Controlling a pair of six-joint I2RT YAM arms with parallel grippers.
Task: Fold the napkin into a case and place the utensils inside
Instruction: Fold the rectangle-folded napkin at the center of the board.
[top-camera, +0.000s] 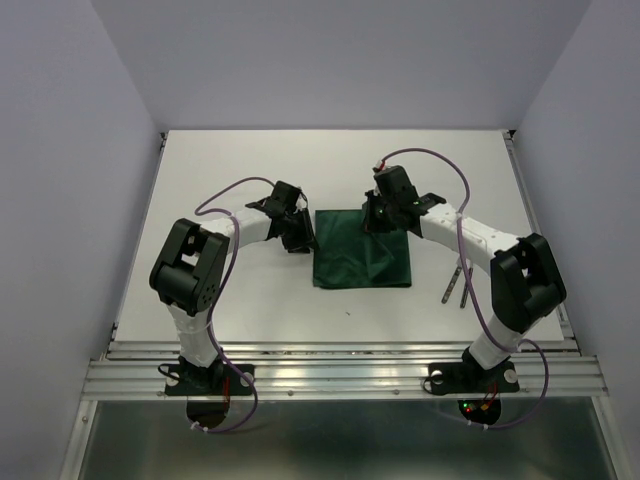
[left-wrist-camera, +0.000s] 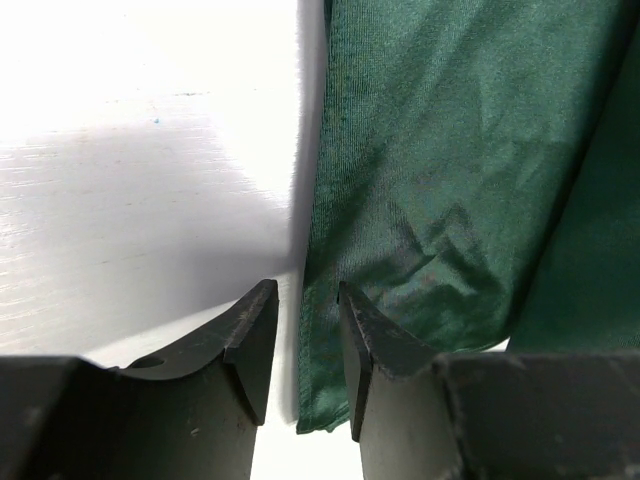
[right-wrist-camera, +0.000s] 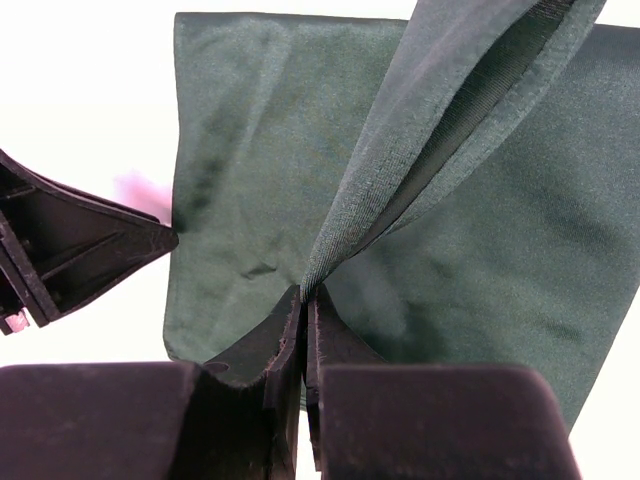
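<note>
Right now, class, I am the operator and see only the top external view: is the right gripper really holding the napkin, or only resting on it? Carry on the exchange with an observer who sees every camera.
Observer: Holding it. In the right wrist view the right gripper is shut on a pinched fold of the napkin.
Operator: Is that fold raised?
Observer: Yes, it rises off the flat layer beneath.
Operator: And the left gripper?
Observer: In the left wrist view the left gripper is open, with the napkin's edge in the gap between its jaws, not clamped.
</note>
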